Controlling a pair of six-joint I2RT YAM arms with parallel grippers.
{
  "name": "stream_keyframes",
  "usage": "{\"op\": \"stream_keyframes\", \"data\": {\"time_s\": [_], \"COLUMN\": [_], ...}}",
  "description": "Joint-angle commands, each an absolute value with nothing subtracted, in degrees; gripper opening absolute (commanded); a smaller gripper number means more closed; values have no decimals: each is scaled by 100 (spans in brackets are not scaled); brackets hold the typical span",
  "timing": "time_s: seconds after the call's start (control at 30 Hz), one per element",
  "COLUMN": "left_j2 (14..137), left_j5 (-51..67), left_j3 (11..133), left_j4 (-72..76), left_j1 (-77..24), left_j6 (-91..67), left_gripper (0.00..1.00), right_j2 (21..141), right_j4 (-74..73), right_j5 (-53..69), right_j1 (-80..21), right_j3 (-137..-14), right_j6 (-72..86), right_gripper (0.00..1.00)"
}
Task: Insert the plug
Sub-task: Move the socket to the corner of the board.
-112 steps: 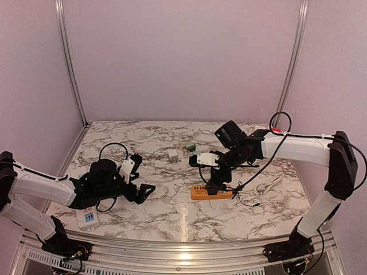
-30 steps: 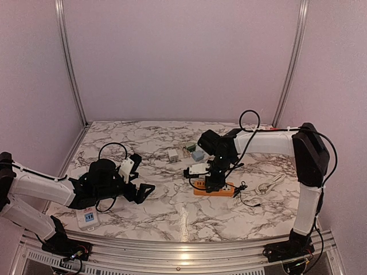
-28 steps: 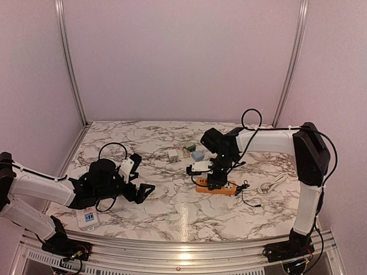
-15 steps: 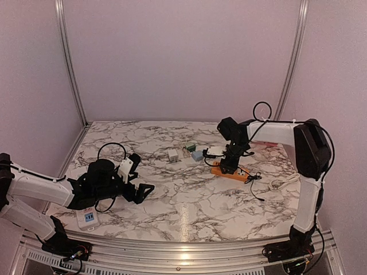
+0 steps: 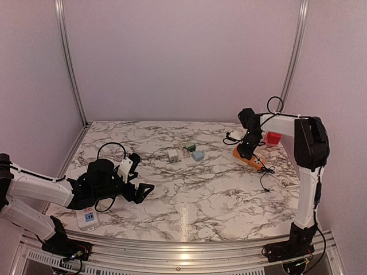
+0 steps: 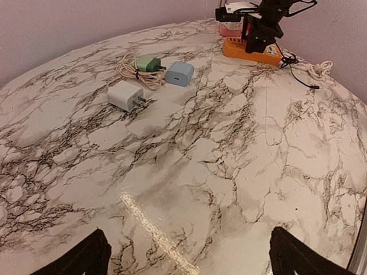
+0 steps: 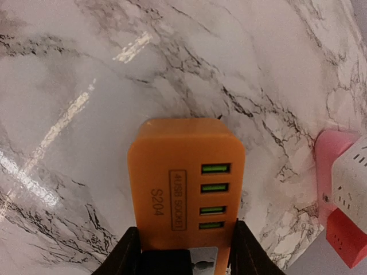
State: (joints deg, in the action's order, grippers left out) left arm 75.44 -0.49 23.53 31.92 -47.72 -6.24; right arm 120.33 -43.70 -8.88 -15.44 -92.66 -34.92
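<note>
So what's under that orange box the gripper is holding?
The marble table and a pink block show around the orange box. What lies directly beneath is covered, as is whether it touches.

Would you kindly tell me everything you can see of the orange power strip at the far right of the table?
The orange plastic power strip is a rounded rectangular block, face up, with four green USB ports in a row and a printed S204 label. The right arm's black fingers clamp its long sides at one end. It sits at the marble table's far right, beside a pink block, a thin black cable trailing from it.
</note>
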Motion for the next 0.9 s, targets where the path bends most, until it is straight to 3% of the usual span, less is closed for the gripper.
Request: {"op": "stream_keyframes", "data": {"time_s": [0.0, 0.47, 0.87], "left_j2": [7529, 7576, 7675], "left_j5": [-26, -26, -26], "left_j3": [2344, 2355, 2381], "left_j4": [3342, 3341, 3347], "left_j1": [-4744, -4745, -4746], "left_j6": [-606, -633, -624], "left_gripper": [99, 99, 99], "right_j2": [12429, 13260, 13803], "right_j4": [-4477, -4699, -4892], "right_j5": [-1261, -1285, -948], "right_j1": [-1517, -1292, -1305], "right_j3": [-9460, -10762, -11677], "right_j6": [-3434, -3071, -3085], "right_gripper": [42, 45, 54]}}
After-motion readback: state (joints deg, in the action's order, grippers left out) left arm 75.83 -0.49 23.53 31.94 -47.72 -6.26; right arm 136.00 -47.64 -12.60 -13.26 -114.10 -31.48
